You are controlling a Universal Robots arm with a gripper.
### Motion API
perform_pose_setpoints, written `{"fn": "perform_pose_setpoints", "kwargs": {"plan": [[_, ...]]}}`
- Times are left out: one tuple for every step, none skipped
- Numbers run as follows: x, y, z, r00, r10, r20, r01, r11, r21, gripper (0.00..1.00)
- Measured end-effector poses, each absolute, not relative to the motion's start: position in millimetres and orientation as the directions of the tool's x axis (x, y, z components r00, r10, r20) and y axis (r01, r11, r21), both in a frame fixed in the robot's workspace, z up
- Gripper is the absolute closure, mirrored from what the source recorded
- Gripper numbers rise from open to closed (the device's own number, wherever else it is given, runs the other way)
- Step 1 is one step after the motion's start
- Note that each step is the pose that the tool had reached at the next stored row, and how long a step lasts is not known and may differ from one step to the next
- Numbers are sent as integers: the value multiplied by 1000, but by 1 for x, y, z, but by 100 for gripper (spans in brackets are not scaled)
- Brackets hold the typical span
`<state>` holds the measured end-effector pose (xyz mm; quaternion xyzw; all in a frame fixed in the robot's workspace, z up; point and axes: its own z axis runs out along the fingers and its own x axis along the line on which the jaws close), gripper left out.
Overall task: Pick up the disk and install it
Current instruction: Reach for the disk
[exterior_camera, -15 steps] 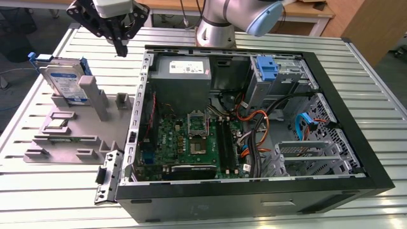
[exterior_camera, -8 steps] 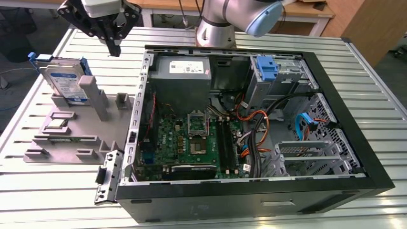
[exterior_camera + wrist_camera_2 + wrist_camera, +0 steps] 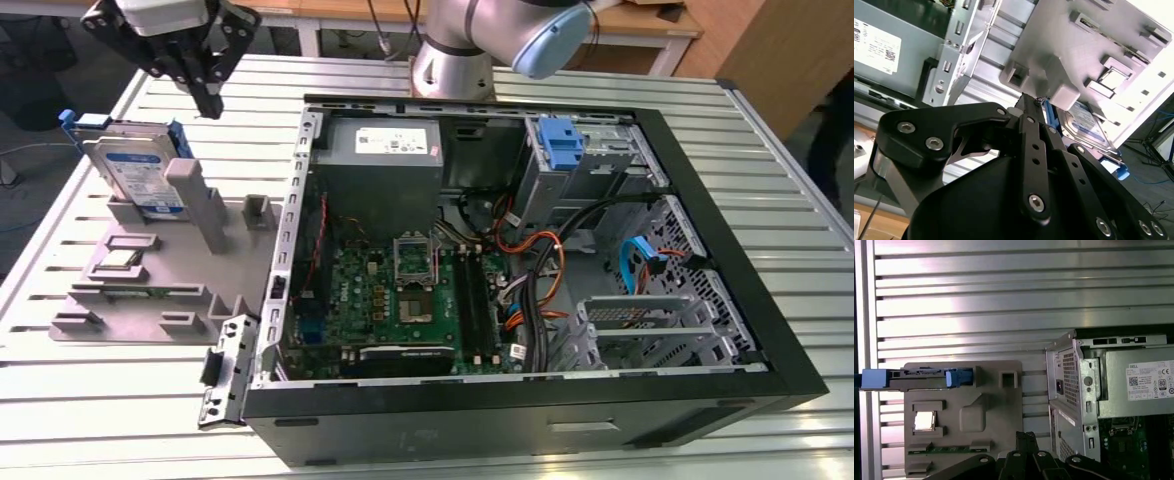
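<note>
The disk (image 3: 134, 175) stands on edge in a slot at the far end of a grey fixture (image 3: 147, 290), on the exterior view's left. Its white-and-blue label faces outward and a blue carrier frame wraps its edges. My gripper (image 3: 211, 106) hangs above and slightly toward the exterior view's right of the disk, shut with nothing in it and clear of the disk. In the first wrist view the disk (image 3: 909, 379) is edge-on along the fixture (image 3: 979, 410), with the gripper (image 3: 1026, 436) away from it. The second wrist view has the disk (image 3: 1086, 122) just past the shut gripper (image 3: 1029, 98).
An open computer case (image 3: 747, 330) lies on the slatted metal table (image 3: 80, 400), beside the fixture. Inside it are a grey power supply (image 3: 387, 145), a motherboard (image 3: 400, 300), cables, and a drive bay holding a bare blue bracket (image 3: 561, 150). A chip (image 3: 120, 260) rests on the fixture.
</note>
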<state>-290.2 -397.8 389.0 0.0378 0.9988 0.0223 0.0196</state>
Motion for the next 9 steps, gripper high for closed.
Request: {"fn": "perform_pose_setpoints", "kwargs": {"plan": [[-294, -398, 389, -996, 76, -38, 75, 996, 46, 89], [-297, -398, 389, -996, 76, -39, 74, 996, 46, 89], [-300, -398, 389, -996, 76, -39, 74, 996, 46, 89], [-303, -398, 389, -996, 76, -39, 74, 996, 46, 89], [-306, -398, 388, -996, 76, -40, 74, 996, 46, 89], [-309, -398, 388, -996, 76, -40, 74, 996, 46, 89], [-312, -398, 388, -996, 76, -40, 74, 996, 46, 89], [-315, -398, 388, -996, 76, -40, 74, 996, 46, 89], [-318, -398, 388, -996, 76, -41, 74, 996, 46, 89]]}}
